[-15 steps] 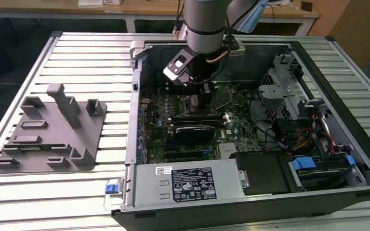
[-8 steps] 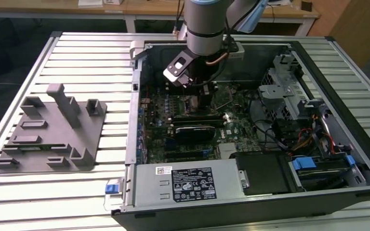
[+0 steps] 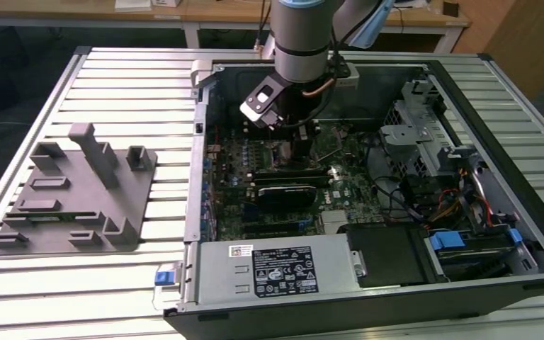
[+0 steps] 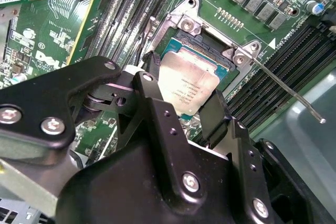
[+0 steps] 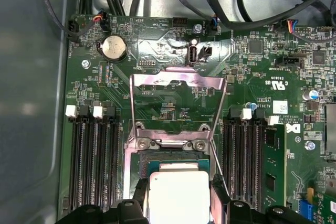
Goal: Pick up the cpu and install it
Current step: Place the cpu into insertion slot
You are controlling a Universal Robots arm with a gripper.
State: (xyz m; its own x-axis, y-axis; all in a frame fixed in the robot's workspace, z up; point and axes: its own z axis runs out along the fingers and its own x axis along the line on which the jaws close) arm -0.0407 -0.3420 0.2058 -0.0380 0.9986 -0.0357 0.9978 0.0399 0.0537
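Surface: slatted metal table [image 3: 111, 85], pale grey, carrying 2 items

Item 1: grey plastic tray [image 3: 74, 202] with upright posts, lying at 9 o'clock in the exterior view, well apart from the arm

Item 2: computer case [image 3: 508, 163], side panel off, taking up the exterior view from centre to 4 o'clock. Inside it are a green motherboard [image 3: 244, 198] at centre, a labelled power supply [image 3: 272, 273] at 6 o'clock and a cable bundle [image 3: 414, 198] at 3 o'clock

Room: wooden desks [image 3: 224, 14] along 12 o'clock

Arm: 1 grey arm [image 3: 300, 42], reaching from 12 o'clock down into the case, above the motherboard

Pincer: pincer [image 4: 182, 97] [image 5: 178, 203], black, 2 fingers [image 4: 212, 116], parted only to the chip's width and clenched on 2 opposite edges of it

Held item: cpu [image 4: 189, 85] [image 5: 178, 190], 1 flat square chip with a silver-grey top, gripped between the fingers directly over the socket [image 4: 210, 40] [image 5: 173, 153]. The socket's frame and contact bed show past the chip's far edge. Whether the chip rests in the socket or hangs just above it cannot be told

Socket fittings: metal load plate [image 5: 178, 85] swung up clear of the socket, and a thin lever [image 4: 286, 88] raised beside it

Board fittings: memory slots [image 5: 94, 156] in banks on both sides of the socket, and 1 coin cell [image 5: 114, 48] beyond the load plate
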